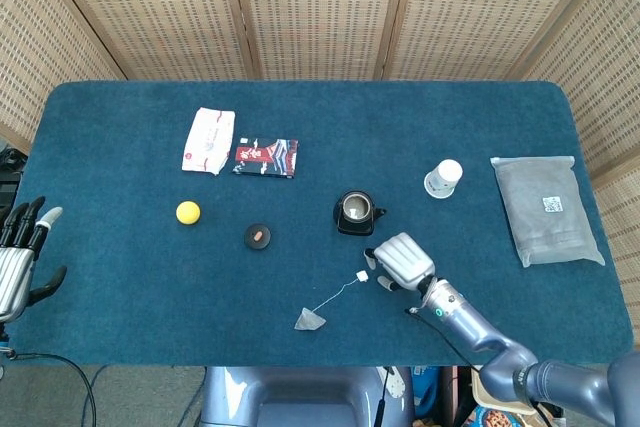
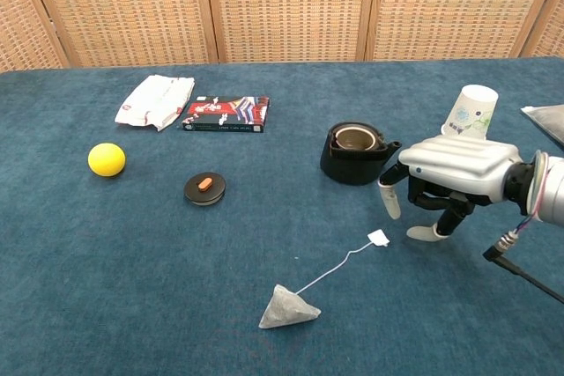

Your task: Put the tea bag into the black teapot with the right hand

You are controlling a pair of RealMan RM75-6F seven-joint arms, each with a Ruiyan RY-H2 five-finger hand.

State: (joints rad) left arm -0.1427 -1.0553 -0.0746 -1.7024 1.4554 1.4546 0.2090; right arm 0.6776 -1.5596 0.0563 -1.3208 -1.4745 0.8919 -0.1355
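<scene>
The tea bag lies on the blue cloth near the front edge; its string runs up to a small white tag. The black teapot stands open, lid off, at mid-table. My right hand hovers palm down just right of the tag, its fingers apart and pointing down, holding nothing. One fingertip hangs close above the tag. My left hand rests open at the table's left edge, seen in the head view only.
The teapot's lid lies left of the pot. A yellow ball, a white packet and a dark booklet sit at the back left. A paper cup and a grey pouch are on the right.
</scene>
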